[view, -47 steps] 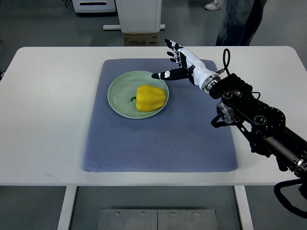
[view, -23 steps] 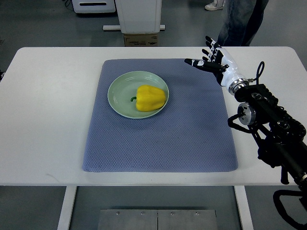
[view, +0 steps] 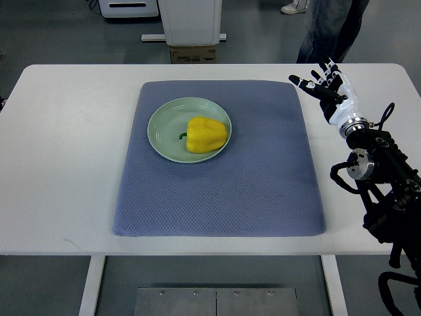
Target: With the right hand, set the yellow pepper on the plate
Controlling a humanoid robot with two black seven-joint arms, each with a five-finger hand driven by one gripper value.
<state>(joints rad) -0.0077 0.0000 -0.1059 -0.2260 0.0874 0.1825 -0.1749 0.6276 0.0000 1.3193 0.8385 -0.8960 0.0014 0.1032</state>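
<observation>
The yellow pepper [view: 206,134] lies on its side on the pale green plate [view: 164,125], its green stem pointing left. The plate rests on the upper left part of a blue-grey mat [view: 223,184]. My right hand [view: 325,85] is far to the right of the plate, above the white table just past the mat's top right corner. Its fingers are spread and hold nothing. The black right arm [view: 381,191] runs down along the right edge. No left arm shows.
The white table [view: 66,164] extends around the mat. A person's legs [view: 325,29] stand behind the table at the top right. A white pedestal with a box [view: 191,33] stands behind the table's far edge.
My right hand has drawn back to the right, from beside the plate's rim to beyond the mat's top right corner. The pepper has stayed on the plate.
</observation>
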